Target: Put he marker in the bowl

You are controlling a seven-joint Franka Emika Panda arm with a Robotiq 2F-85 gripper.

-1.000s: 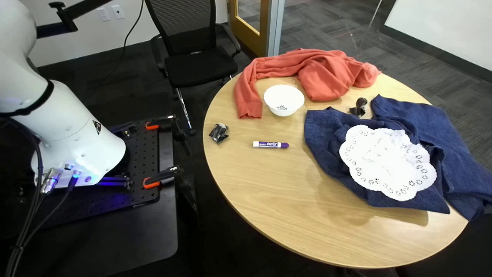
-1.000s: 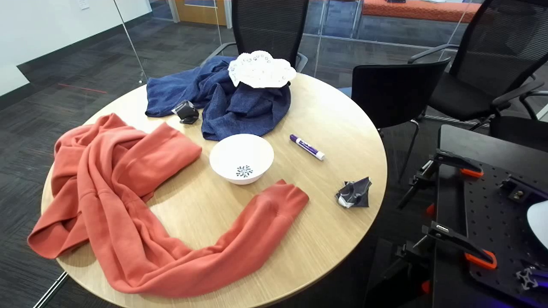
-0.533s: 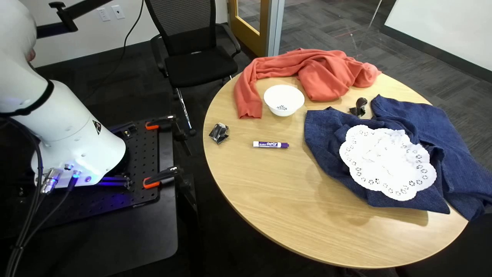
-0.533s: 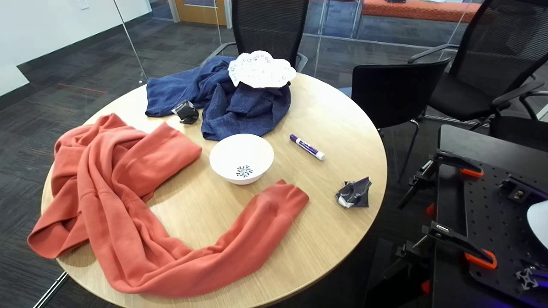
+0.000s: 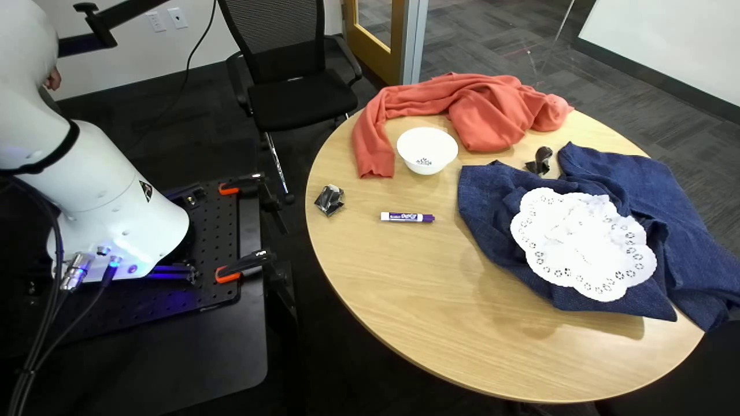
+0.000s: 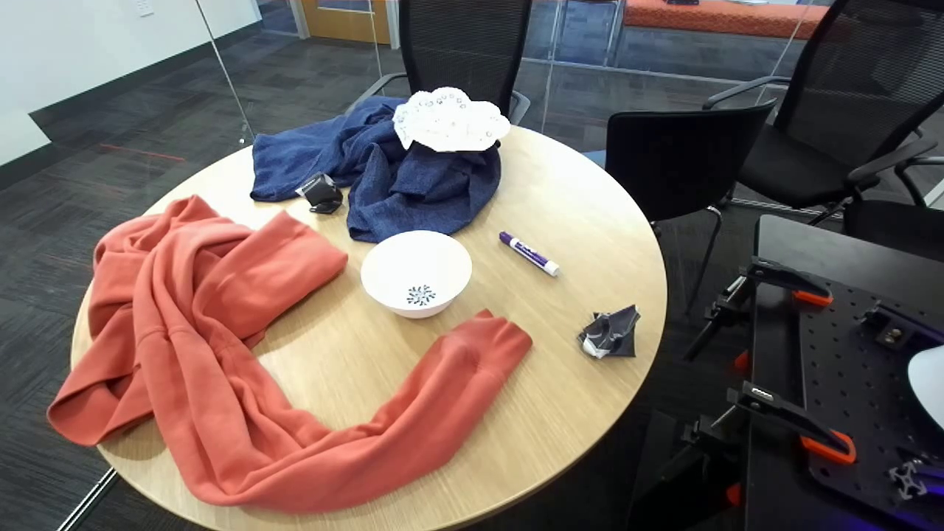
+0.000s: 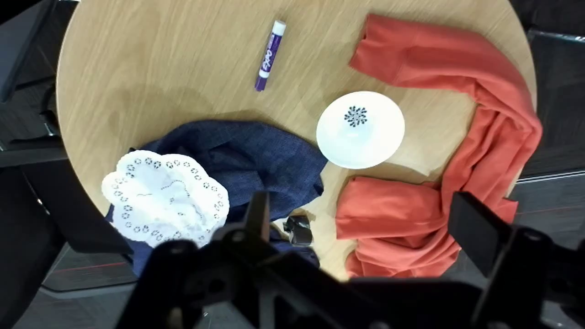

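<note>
The hand, seen in the wrist view only, hangs well above the bench. Its fingers stand wide apart and grip nothing. Ahead of them sits the bowl, upright, a dark motif printed inside. Farther out the marker lies flat on the bench, apart from the bowl and from the denim cloth, purple cap towards the cloth.

Step in hand, as judged: reaching for the marker. The barrel runs nearly square to the line between the fingers; a slight wrist turn should suffice. Recommended: centre over mid-barrel before descending, come down straight, and close evenly, since a round barrel may roll if one finger touches first. Fingertips should go low without pressing into the bench.

The path should pass clear of the bowl's rim. The orange garment, its cuff near the bowl, and the crumpled black wrapper, near the bench edge in an exterior view, warrant no contact.
</note>
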